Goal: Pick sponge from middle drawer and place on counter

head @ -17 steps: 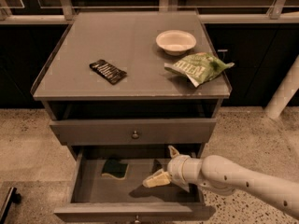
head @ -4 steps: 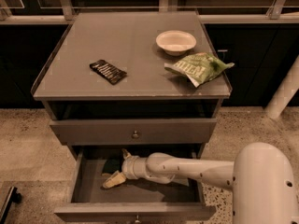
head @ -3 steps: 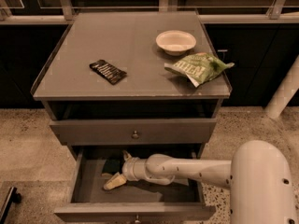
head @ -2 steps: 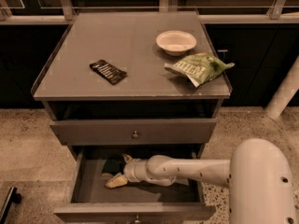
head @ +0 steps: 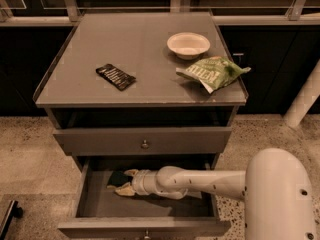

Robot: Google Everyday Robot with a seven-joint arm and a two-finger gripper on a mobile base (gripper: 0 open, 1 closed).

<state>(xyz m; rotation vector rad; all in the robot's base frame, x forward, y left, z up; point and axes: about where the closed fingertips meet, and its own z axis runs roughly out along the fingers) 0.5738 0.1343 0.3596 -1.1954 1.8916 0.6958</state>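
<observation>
The middle drawer (head: 90,196) is pulled open at the bottom of the cabinet. The sponge (head: 116,178), dark green with a yellowish edge, lies on the drawer floor at the left. My gripper (head: 126,182) reaches into the drawer from the right. Its pale fingertips (head: 123,190) sit on either side of the sponge. The sponge still rests low in the drawer and the fingers partly hide it. The counter (head: 140,49) is the grey top above.
On the counter lie a black snack bar wrapper (head: 115,76), a white bowl (head: 188,45) and a green chip bag (head: 214,72). A shut drawer front with a metal knob (head: 144,144) sits above the open drawer. My white arm (head: 280,194) fills the lower right.
The gripper crossed the drawer from right to left to the sponge. In the last second its fingers drew closer together around the sponge. The sponge has stayed in place.
</observation>
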